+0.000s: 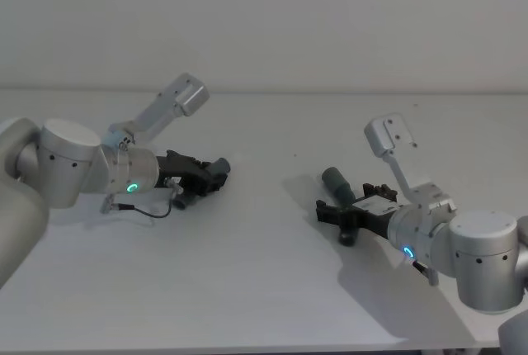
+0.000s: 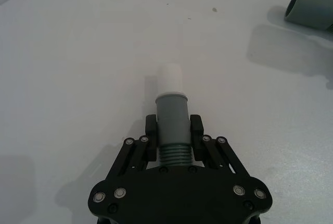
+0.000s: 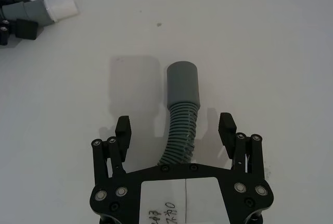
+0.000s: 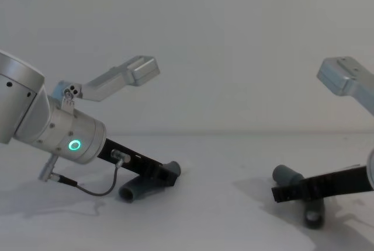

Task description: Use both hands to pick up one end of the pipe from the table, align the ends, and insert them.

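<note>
My left gripper (image 1: 216, 170) is shut on the smooth grey cuff of one pipe piece (image 2: 172, 117), low at the table (image 1: 264, 289). That piece ends in a white tip (image 2: 169, 79) beyond the fingers. In the chest view its other end (image 4: 135, 190) hangs down to the table below the left gripper (image 4: 170, 173). The second pipe piece (image 3: 181, 110) lies on the table, its ribbed middle between the wide-apart fingers of my open right gripper (image 3: 175, 124). Its round cuff (image 1: 337, 182) points away from the right gripper (image 1: 340, 211), towards the left arm.
The bare white table runs between the two arms, with a few small dark specks (image 2: 214, 10) on it. A plain pale wall (image 1: 330, 16) stands behind. A thin black cable (image 4: 96, 190) loops under the left wrist.
</note>
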